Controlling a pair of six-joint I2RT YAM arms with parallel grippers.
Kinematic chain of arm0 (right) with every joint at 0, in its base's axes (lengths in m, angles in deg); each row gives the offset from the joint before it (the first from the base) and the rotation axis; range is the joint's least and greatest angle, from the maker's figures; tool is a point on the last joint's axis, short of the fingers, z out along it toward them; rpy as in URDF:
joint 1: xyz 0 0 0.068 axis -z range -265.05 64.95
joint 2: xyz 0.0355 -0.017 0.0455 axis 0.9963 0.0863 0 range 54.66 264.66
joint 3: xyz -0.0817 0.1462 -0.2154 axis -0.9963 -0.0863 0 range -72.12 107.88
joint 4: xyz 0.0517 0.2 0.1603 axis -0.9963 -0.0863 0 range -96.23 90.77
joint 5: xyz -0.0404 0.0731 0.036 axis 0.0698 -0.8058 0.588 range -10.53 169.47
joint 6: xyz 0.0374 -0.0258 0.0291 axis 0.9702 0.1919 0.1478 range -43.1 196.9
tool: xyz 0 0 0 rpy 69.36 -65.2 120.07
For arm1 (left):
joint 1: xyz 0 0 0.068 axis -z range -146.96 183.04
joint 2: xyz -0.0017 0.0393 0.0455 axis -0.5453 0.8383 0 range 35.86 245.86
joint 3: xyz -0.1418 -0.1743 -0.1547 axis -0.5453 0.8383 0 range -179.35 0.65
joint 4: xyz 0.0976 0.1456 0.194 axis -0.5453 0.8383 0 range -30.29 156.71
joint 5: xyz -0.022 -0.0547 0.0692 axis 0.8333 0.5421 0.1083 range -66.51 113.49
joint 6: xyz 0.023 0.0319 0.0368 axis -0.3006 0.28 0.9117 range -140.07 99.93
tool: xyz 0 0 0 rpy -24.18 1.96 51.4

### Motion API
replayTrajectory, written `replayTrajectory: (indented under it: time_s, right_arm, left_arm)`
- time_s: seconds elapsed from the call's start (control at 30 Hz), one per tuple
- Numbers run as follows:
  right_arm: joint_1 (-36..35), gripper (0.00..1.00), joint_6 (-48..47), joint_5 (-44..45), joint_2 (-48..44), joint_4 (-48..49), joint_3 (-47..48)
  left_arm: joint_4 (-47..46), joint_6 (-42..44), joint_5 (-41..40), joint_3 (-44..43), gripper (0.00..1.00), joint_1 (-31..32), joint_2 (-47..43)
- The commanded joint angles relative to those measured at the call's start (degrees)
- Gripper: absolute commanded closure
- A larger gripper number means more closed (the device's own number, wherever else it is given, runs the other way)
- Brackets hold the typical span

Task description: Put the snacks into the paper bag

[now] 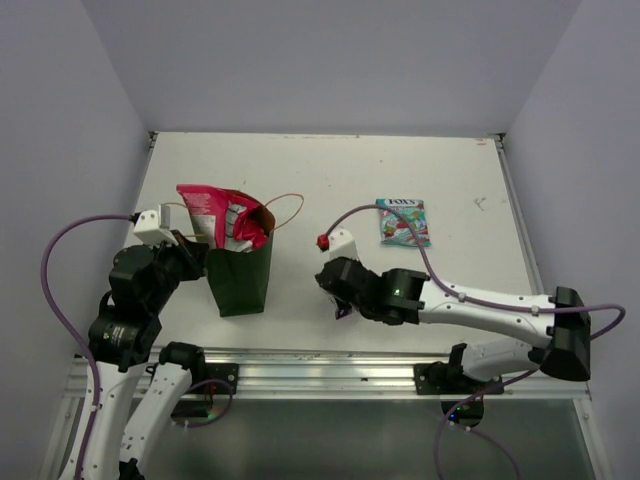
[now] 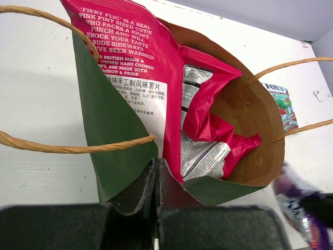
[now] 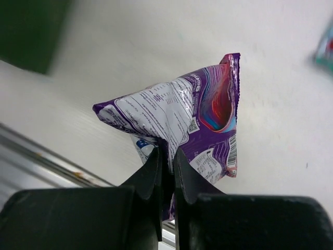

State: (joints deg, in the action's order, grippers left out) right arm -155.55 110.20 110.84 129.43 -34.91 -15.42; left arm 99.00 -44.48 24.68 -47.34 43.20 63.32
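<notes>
Progress first: I count two of the four snacks as done. The paper bag [image 1: 240, 280] stands upright on the left half of the table [image 1: 330, 170], closer to the near edge than the far one. The large red packet [image 2: 130, 62] and the red-and-white packet [image 2: 208, 130] are both inside it. The large red one has not dropped fully in. Its top sticks up above the rim and leans toward the left edge of the table.

My left gripper [image 2: 156, 177] is clenched on the bag's near rim, pinching the green paper between its fingers, and I judge that it is steadying the mouth for the next drop.

My right gripper [image 3: 167, 161] is clamped on the small purple packet [image 3: 177, 112], which is crumpled between the fingers at one end. That hangs near the middle of the near edge, just right of the bag and apart from it. The packet has left the table surface.

The teal packet [image 1: 403, 221] lies flat and untouched, right of the middle of the table and farther from the near edge than my right gripper is.

So what is left, as I judge it, is carrying the purple one over the open mouth and letting it go, then fetching the teal one. The two red packets crowd the left of the opening, so the clearest gap looks to be on the bag's right side.
</notes>
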Motion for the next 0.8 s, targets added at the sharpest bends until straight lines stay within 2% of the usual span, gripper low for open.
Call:
replayTrajectory:
  time_s: [0.0, 0.1, 0.17, 0.2, 0.3, 0.43, 0.57, 0.77]
  right_arm:
    - [-0.34, 1.00, -12.88, -0.17, -5.42, 6.14, 14.98]
    - [-0.25, 1.00, -22.10, -6.48, -3.58, 10.97, 28.93]
    - [-0.34, 1.00, -24.15, -9.91, -1.03, 14.75, 33.71]
    - [-0.25, 1.00, -25.55, -15.06, 0.11, 15.98, 37.73]
    - [-0.17, 1.00, -26.53, -22.29, 5.99, 19.24, 45.56]
    - [0.71, 1.00, -25.31, -29.42, 14.52, 22.75, 50.78]
    - [2.64, 1.00, -21.27, -32.95, 22.16, 25.22, 52.89]
    - [3.79, 1.00, -14.15, -31.91, 24.20, 24.09, 50.61]
  left_arm:
    - [1.76, 0.67, 0.83, 0.70, 1.00, -0.05, 0.22]
    - [1.93, 0.50, 0.83, 0.79, 1.00, -0.05, -0.04]
    - [2.02, 0.58, 0.83, 0.79, 1.00, -0.05, -0.13]
    - [2.11, 0.50, 0.83, 0.79, 1.00, -0.05, -0.13]
    - [2.02, 0.50, 0.83, 0.70, 1.00, -0.05, -0.04]
    - [1.93, 0.41, 0.74, 0.79, 1.00, 0.04, -0.22]
    - [2.63, 0.67, -0.92, 0.62, 1.00, -0.05, -0.74]
    - [3.95, 1.11, -3.04, -0.53, 1.00, -0.05, -1.18]
